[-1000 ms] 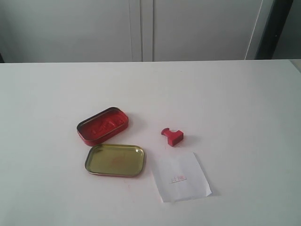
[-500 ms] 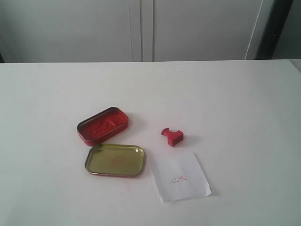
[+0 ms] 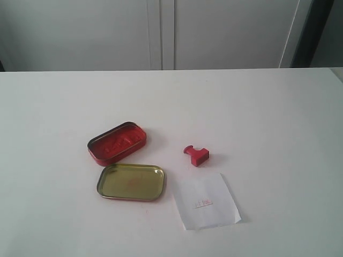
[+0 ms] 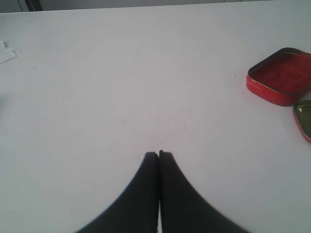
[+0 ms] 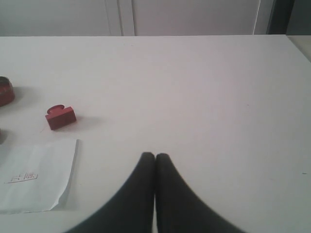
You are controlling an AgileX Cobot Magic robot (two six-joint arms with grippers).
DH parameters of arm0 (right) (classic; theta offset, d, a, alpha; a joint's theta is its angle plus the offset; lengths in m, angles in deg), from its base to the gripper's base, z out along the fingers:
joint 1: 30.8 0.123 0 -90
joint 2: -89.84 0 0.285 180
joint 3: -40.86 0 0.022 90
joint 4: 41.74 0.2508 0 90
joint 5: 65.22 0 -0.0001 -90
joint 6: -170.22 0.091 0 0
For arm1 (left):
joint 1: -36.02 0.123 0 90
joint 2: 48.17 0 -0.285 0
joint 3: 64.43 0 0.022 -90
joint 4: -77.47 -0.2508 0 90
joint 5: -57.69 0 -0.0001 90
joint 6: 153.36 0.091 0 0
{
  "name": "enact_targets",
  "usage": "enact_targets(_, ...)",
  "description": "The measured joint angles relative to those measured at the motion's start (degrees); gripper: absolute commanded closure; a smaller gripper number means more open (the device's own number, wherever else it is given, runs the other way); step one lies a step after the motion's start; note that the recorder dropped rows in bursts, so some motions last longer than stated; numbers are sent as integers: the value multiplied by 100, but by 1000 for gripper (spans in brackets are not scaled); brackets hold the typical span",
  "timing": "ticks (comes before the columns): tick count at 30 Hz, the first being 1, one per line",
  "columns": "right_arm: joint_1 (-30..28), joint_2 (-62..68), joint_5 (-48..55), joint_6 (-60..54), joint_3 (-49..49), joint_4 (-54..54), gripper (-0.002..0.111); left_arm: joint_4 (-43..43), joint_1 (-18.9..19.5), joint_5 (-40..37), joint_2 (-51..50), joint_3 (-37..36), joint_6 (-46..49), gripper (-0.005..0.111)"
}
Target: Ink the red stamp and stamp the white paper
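The small red stamp (image 3: 196,155) lies on its side on the white table, between the red ink tin (image 3: 117,142) and the white paper (image 3: 206,201); the right wrist view shows the stamp (image 5: 60,117) too. A faint red print marks the paper (image 5: 35,175). The open gold tin lid (image 3: 131,182) sits just in front of the ink tin (image 4: 281,75). My left gripper (image 4: 159,154) is shut with nothing in it, well off to the side of the tins. My right gripper (image 5: 155,155) is also shut and empty, away from the stamp and paper. Neither gripper appears in the exterior view.
Pale cabinet doors (image 3: 161,32) stand behind the table's far edge. A scrap of white paper (image 4: 7,52) lies at the edge of the left wrist view.
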State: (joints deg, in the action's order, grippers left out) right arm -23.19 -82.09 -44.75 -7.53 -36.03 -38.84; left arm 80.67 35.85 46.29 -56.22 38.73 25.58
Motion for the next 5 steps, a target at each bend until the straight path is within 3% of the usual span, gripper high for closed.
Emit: enact_targets(5,0,0,0,0,0,0,108,0,0,0,0,0,0,107)
